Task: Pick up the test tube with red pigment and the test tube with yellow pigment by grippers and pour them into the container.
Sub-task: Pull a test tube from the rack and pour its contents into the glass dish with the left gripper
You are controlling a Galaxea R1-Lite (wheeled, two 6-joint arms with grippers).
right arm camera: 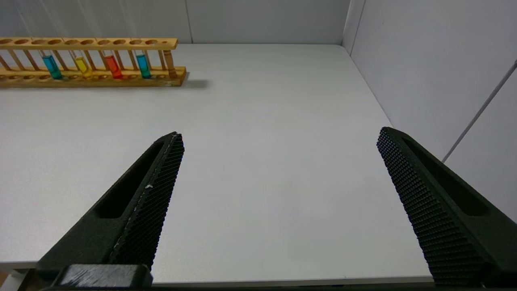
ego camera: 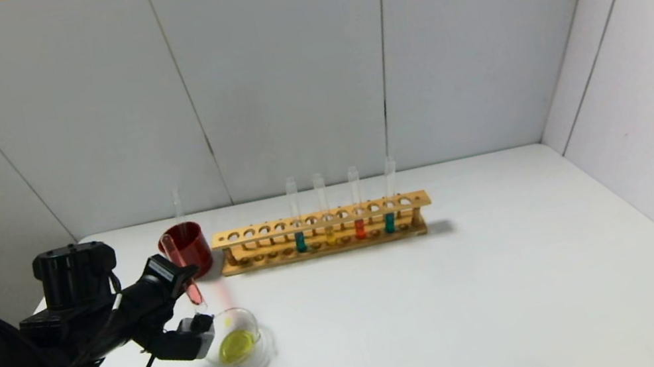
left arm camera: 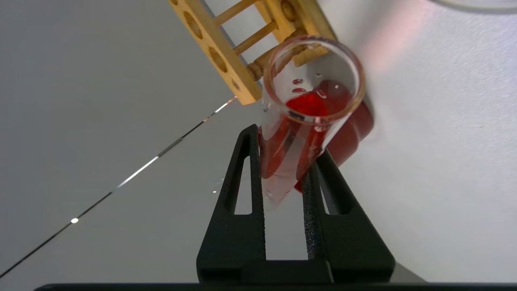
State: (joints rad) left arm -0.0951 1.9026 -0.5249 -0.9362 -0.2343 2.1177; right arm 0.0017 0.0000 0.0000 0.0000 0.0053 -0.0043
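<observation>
My left gripper (ego camera: pixel 179 280) is shut on the test tube with red pigment (ego camera: pixel 183 273) and holds it tilted. The tube's lower end hangs just over the left rim of the container (ego camera: pixel 257 330), a clear glass dish holding yellow liquid. In the left wrist view the gripper (left arm camera: pixel 286 141) clamps the tube (left arm camera: pixel 291 153); its open mouth faces the camera, with red liquid and drops inside. A test tube with yellow pigment (ego camera: pixel 330 235) stands in the wooden rack (ego camera: pixel 320 219). My right gripper (right arm camera: pixel 278 135) is open and empty over bare table, out of the head view.
The rack also holds an orange-red tube (ego camera: pixel 360 228) and two teal tubes (ego camera: pixel 300 242) (ego camera: pixel 389 223). A dark red cup (ego camera: pixel 186 249) with an empty tube (ego camera: pixel 177 203) stands left of the rack, right behind my left gripper. White walls close the back and right.
</observation>
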